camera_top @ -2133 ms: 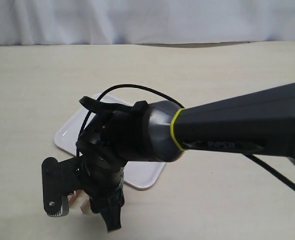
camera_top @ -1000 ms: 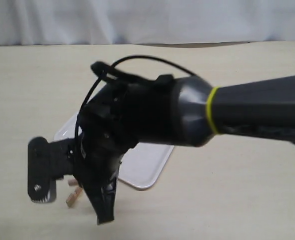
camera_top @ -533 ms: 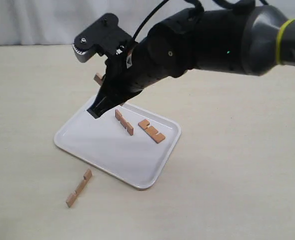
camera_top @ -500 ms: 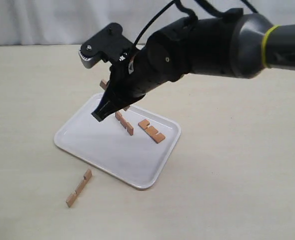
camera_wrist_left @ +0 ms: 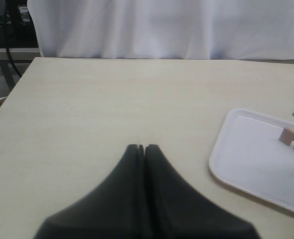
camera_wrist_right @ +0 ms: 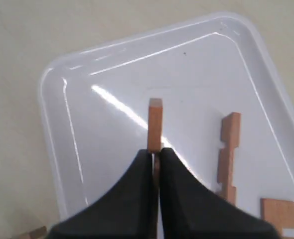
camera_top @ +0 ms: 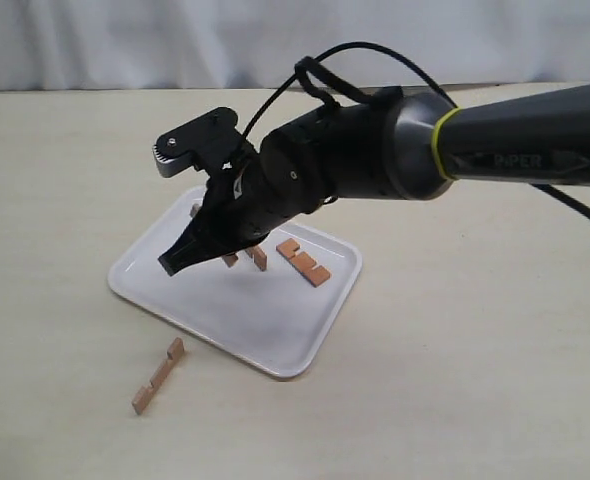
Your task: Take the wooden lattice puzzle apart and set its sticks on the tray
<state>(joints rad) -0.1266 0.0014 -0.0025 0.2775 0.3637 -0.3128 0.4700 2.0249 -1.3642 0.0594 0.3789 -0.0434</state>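
Over the white tray [camera_wrist_right: 102, 149], we see the right gripper [camera_wrist_right: 155, 155] clenched on one stick [camera_wrist_right: 155, 122], its end poking past the fingertips. A notched stick [camera_wrist_right: 227, 149] and a corner stick [camera_wrist_right: 279, 215] lie in the tray. A fourth stick [camera_top: 158, 376] lies on the table [camera_top: 475, 350], near the tray's rim. The left gripper [camera_wrist_left: 140, 148] is clenched, empty, above the table.

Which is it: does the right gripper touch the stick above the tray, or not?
Touching. The right wrist view shows the stick pinched between the shut fingers of the right gripper, no gap on either side, above the tray.
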